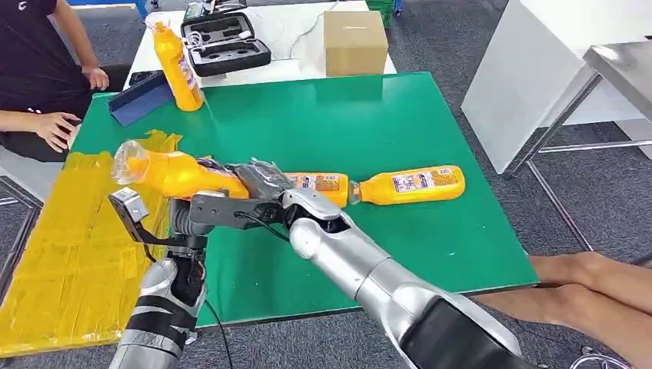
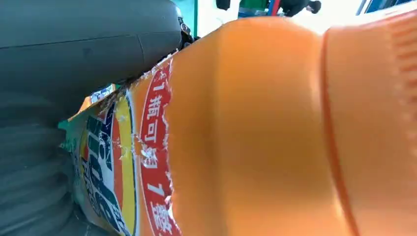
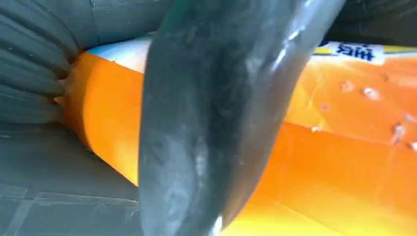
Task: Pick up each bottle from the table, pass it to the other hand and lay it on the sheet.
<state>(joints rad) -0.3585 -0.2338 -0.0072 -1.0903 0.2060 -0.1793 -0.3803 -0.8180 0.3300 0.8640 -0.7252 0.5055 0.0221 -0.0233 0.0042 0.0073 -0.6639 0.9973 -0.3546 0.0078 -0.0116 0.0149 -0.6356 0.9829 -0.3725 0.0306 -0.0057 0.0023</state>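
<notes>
Fingers (image 3: 211,123) around torn-labelled orange bottle (image 1: 177,174)

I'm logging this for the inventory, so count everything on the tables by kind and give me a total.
Orange bottles: 4, held, lying behind the hand, lying right, upright
Cardboard box: 1
Black case: 1
Blue tray: 1
Yellow sheet: 1
Total: 8

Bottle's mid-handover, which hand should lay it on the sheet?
Left, probably. The left hand sits nearest the yellow sheet and meets the held bottle there; the right hand reaches across from the green table side.
</notes>
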